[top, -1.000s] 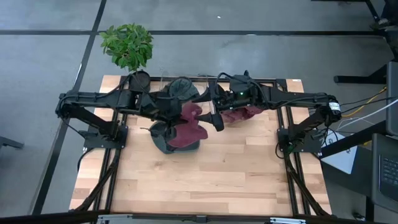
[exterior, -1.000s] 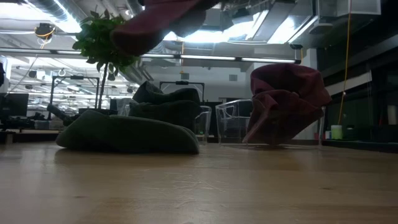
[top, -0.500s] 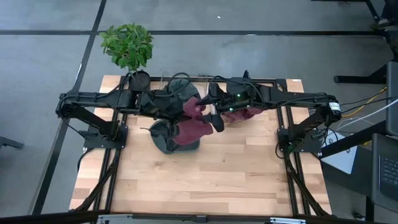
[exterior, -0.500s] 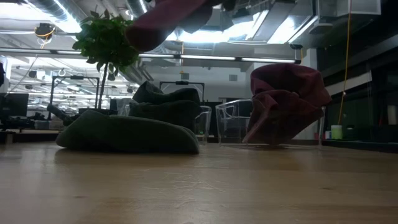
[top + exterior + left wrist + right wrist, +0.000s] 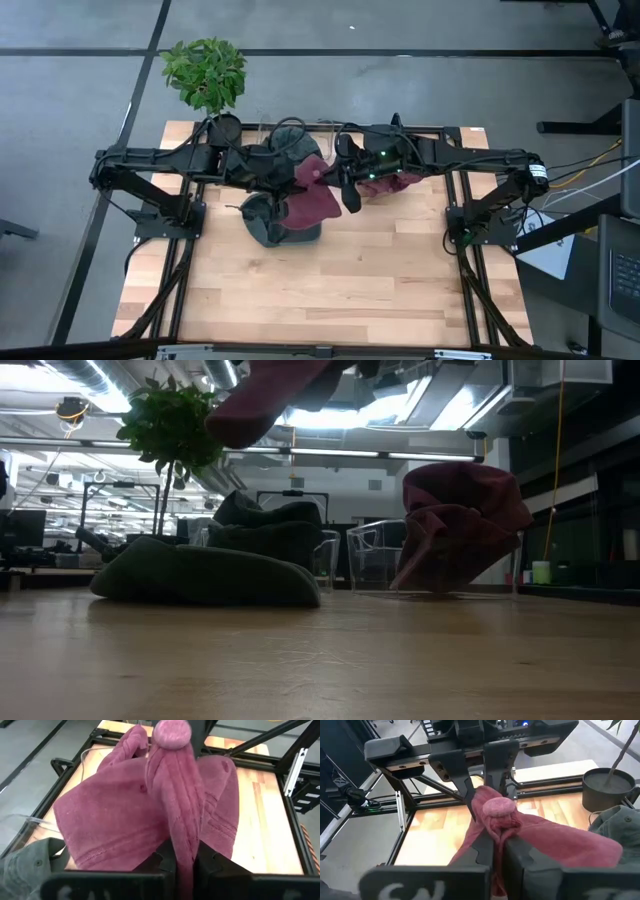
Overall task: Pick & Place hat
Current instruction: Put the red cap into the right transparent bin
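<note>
- The maroon hat [image 5: 310,200] is held in the air above the table [image 5: 330,290], near centre, above a green hat [image 5: 262,222].
- It is pinched by the left gripper [image 5: 181,862] from 9 o'clock and the right gripper [image 5: 497,850] from 3 o'clock, both clenched on its fabric.
- Risk: opposing pulls could stretch or tear the fabric; if one grip slips, it could fall onto the green hat.

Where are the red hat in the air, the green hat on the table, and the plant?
red hat [image 5: 312,200], high view, its spread cloth.
green hat [image 5: 200,575], low view, its side.
plant [image 5: 205,72], high view, its leaves.
</note>
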Tool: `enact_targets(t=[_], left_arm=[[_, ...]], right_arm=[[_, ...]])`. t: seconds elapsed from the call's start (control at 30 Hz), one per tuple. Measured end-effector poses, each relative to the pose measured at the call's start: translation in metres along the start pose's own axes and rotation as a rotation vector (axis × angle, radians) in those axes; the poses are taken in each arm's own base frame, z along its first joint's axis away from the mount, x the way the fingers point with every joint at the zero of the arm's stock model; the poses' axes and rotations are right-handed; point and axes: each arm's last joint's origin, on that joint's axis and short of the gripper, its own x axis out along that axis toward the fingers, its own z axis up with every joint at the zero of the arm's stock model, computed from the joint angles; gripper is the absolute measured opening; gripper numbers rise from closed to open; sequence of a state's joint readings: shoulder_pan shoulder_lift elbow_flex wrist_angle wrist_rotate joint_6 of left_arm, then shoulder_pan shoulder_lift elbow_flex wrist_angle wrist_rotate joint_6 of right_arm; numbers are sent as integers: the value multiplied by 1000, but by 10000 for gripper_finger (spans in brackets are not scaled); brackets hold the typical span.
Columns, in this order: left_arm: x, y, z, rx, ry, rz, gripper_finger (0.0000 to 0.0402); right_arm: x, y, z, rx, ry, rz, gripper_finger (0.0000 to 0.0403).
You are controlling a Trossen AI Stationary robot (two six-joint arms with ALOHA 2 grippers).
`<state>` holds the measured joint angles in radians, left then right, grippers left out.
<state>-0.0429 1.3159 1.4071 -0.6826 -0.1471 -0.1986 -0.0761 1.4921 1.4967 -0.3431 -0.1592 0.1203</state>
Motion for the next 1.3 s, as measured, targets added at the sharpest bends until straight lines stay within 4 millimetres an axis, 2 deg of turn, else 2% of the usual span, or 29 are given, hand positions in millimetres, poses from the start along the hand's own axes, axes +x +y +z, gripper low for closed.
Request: enact_targets(t=[0.2,0.33,0.53,0.67,0.8,1.03,1.17,1.3], left_arm=[[-10,3,-6,-17,47,7,86],[-24,8,-11,-8,68,95,135],[-42,14,-15,-2,65,166,180],[-45,14,-15,-4,57,163,186],[-45,14,-15,-3,63,158,183],[-46,15,-18,4,97,164,186],[-46,15,-21,11,127,170,186],[-47,16,-24,32,153,174,187]], right_arm=[[0,-1,-4,9,46,-5,11],[0,-2,-7,48,76,-15,11],[-2,-11,-6,217,57,-100,11],[-9,-23,3,330,-7,-242,11],[-22,-36,20,375,-96,-407,11],[-70,-50,47,384,-69,-731,11],[-91,-55,44,410,50,-854,11],[-99,-64,30,480,168,-933,11]])
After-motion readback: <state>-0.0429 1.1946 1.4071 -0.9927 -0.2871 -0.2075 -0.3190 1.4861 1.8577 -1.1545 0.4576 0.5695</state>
